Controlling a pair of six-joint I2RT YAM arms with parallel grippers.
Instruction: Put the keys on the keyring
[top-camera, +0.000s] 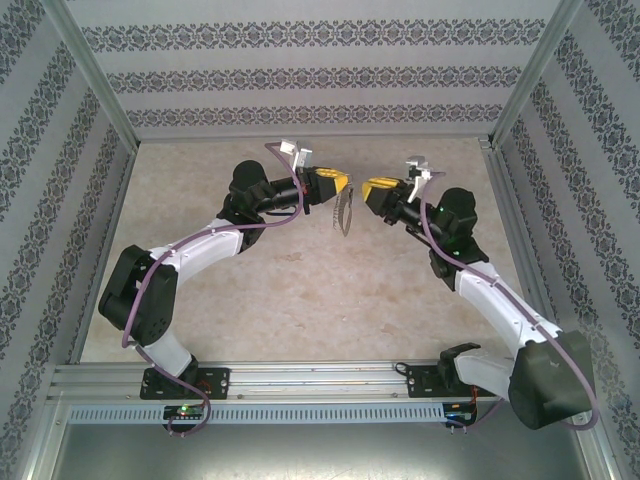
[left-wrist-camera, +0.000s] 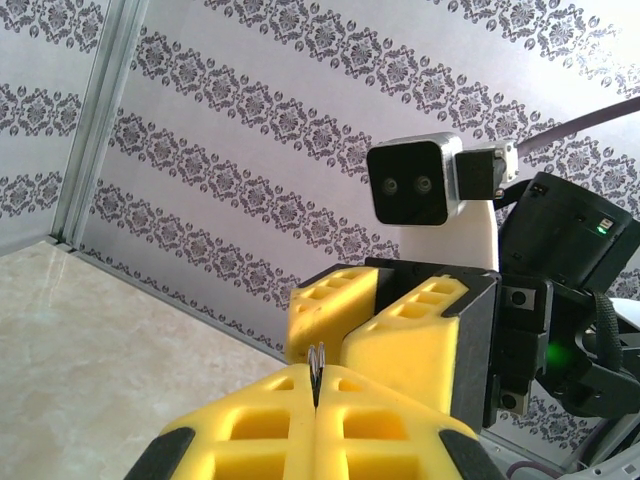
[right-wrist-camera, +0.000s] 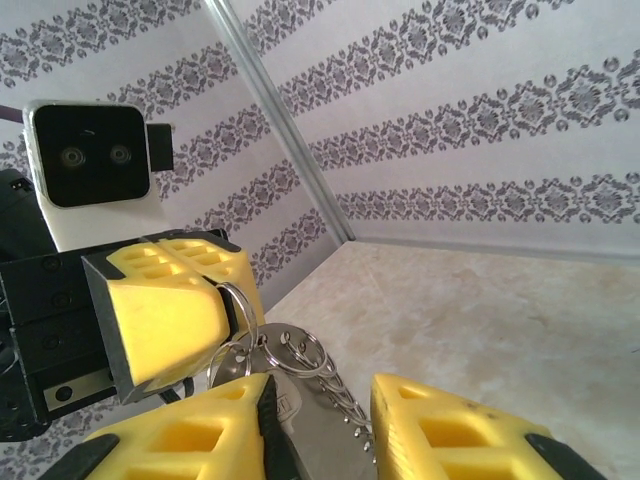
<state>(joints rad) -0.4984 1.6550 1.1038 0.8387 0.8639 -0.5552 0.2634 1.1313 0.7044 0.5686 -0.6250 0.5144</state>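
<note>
Two grippers are seen nose to nose — the keyring (top-camera: 345, 212), hung long-axis down, is clamped by the left gripper (top-camera: 338, 183), just beside the narrowly parted right gripper (top-camera: 370, 188).

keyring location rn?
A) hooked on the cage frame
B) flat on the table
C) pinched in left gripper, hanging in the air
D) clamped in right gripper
C: the left gripper has its fingers shut on the top of the keyring, which dangles above the table. The right gripper faces it with its fingers apart.
</note>
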